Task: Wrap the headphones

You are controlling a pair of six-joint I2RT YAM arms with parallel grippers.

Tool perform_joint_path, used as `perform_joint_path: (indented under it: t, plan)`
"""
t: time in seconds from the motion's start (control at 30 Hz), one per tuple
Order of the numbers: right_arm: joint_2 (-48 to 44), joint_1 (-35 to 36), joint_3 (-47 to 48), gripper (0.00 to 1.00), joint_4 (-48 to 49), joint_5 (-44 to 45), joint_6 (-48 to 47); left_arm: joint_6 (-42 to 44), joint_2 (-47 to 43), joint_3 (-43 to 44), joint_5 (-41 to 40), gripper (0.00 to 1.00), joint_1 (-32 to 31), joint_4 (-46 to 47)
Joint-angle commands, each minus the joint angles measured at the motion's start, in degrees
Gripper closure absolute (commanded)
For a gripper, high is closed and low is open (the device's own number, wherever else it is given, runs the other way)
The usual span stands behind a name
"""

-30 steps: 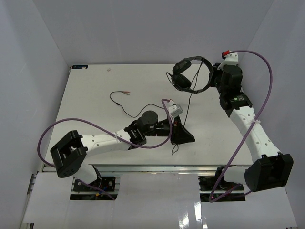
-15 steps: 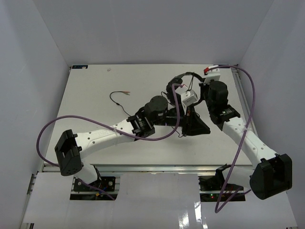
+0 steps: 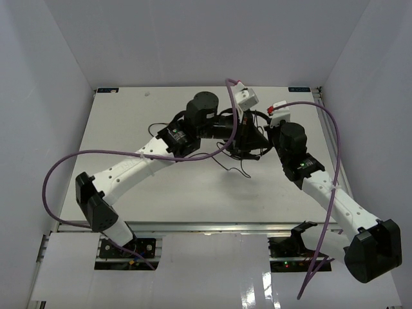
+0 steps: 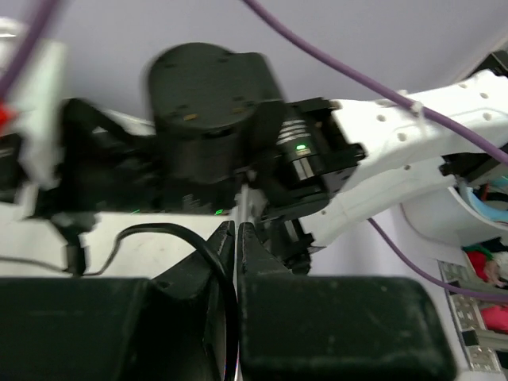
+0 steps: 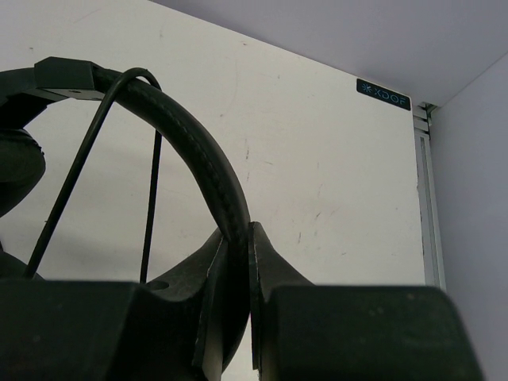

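Note:
The black headphones [image 3: 259, 117] hang between both grippers at the far middle of the table, mostly hidden in the top view. My right gripper [image 5: 238, 230] is shut on the arched headband [image 5: 190, 143]; an earcup [image 5: 14, 171] shows at the left edge and the thin cord [image 5: 155, 198] crosses under the band. My left gripper [image 4: 236, 227] is shut, and the cord [image 4: 178, 235] curves in between its jaws. In the top view the left gripper [image 3: 251, 143] sits right against the right gripper [image 3: 262, 132]. Loose cord [image 3: 226, 166] droops onto the table below them.
Thick purple robot cables [image 3: 129, 154] loop over the left arm and along the right arm [image 3: 335, 193]. The right arm's black wrist motor [image 4: 210, 119] fills the left wrist view at close range. Grey walls enclose the table; a rail [image 5: 425, 198] runs along its right edge.
My left arm has swung from the near centre up and back to the headphones. My right arm has carried the headphones from the far right corner toward the middle.

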Motion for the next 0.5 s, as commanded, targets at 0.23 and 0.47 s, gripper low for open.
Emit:
perform_joint_path:
  t: [0.23,0.47]
  plan:
    - [-4.2,0.2,3.8,0.92,-1.5,-6.9,1.3,12.4,-8.8,6.0,-9.5,0.84,8.5,-16.6]
    - [-6.0,0.2,3.5,0.92,-1.2,-3.5,-2.3,22.7,-1.0,19.3,-18.1,0.86,8.8,-31.8]
